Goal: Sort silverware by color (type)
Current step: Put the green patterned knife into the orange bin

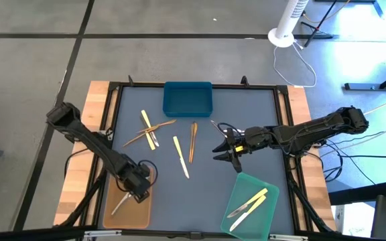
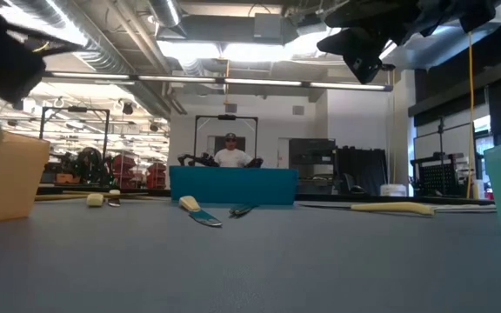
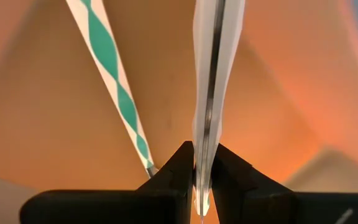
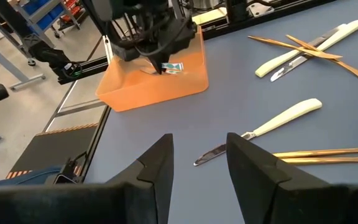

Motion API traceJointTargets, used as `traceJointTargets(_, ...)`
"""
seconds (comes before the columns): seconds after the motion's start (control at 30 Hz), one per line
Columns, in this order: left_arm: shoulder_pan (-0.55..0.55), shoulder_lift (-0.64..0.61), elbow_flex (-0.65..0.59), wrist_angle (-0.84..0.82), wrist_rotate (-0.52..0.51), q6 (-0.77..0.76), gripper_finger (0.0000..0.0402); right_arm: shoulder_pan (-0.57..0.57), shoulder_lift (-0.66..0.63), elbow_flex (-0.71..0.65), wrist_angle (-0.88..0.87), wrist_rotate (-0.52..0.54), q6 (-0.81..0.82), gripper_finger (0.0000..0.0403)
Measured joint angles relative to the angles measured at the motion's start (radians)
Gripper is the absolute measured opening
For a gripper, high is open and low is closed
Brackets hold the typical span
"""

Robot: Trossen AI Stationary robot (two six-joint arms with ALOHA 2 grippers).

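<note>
Over the tan tray [image 1: 131, 213], we see the left gripper [image 1: 139, 191] pinching a silvery utensil [image 3: 209, 87], fingers closed on it. Right of that tray, more silverware [image 1: 179, 156] lies on the mat. Farther right, the right gripper [image 1: 228, 155] hovers, fingers apart, holding nothing. Two pale knives [image 1: 250, 203] sit in the green tray [image 1: 268, 217].

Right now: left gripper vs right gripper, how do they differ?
Left gripper sits over the tan tray, shut on a silvery utensil; right gripper hangs above the open mat, open and empty. The left points down into its tray; the right reaches in towards the table's middle. Both are dark and two-fingered.
</note>
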Motion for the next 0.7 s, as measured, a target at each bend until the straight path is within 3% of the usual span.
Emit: traceJointTargets(0.7, 0.001, 0.04, 0.0, -0.026, 0.006, -0.004, 0.0036, 0.0, 0.0, 0.001, 0.001, 0.0, 0.0, 0.0134)
